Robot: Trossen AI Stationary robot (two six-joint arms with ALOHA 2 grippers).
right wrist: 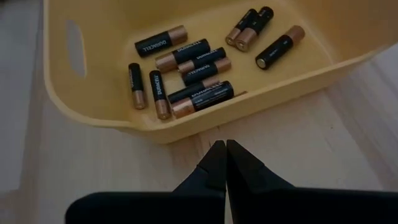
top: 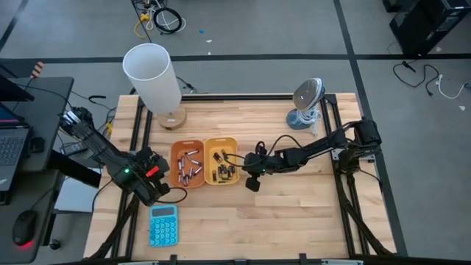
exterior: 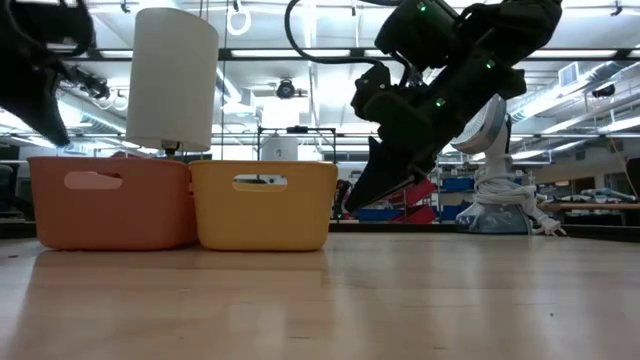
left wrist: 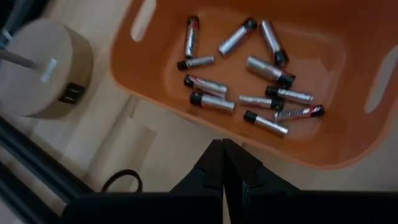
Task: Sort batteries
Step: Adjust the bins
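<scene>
Batteries lie sorted by type, silvery cells (left wrist: 249,81) in the orange tray (top: 187,163) and black-and-copper cells (right wrist: 193,74) in the yellow tray (top: 221,161), so my left gripper (left wrist: 222,163) and right gripper (right wrist: 225,160) hover outside them, fingers pressed together and empty, with white-shaded lamp (top: 305,103) and blue calculator (top: 163,224) clear of both.
</scene>
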